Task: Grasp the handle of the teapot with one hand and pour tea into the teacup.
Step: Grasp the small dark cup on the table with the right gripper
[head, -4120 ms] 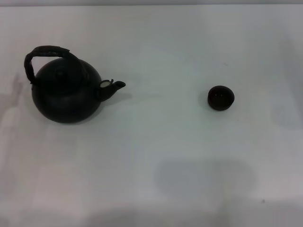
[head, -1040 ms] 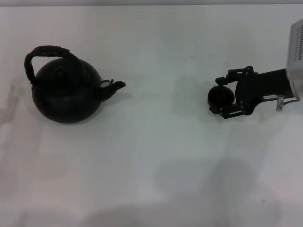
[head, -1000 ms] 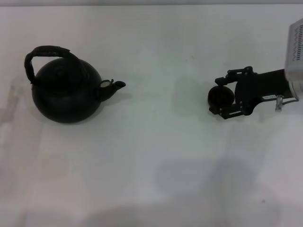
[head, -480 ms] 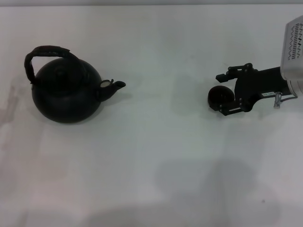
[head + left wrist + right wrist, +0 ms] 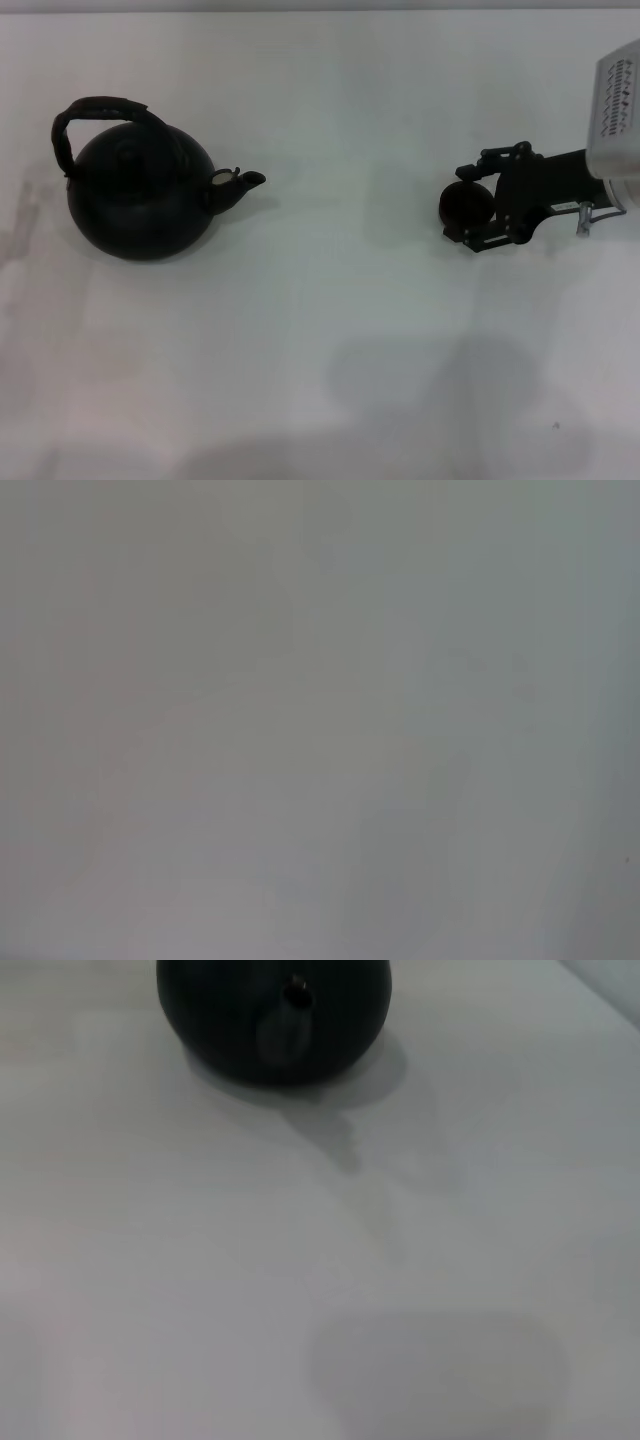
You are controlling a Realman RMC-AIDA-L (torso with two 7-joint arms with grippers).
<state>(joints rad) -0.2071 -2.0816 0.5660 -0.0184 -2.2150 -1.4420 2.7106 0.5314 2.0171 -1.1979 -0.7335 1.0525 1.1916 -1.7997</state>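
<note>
Head view: white table [image 5: 330, 330]; teapot [image 5: 140, 200] far left, handle [image 5: 95, 112] untouched. Right gripper [image 5: 468, 203] straddles the teacup [image 5: 464, 207], apparently closed on it. Left wrist: blank surface only. Right wrist: teapot [image 5: 272, 1015] far off.

Black round teapot [image 5: 140, 200] stands upright, spout toward three o'clock, arched handle [image 5: 98, 115] raised; tiny dark teacup [image 5: 464, 206] sits well apart at its three o'clock.

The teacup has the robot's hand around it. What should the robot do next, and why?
Probably close the right gripper on the teacup to steady it. One finger sits on each side of the cup, and whether they grip it yet is unclear. The teapot stands untouched far to the left, and no left arm is in sight.
</note>
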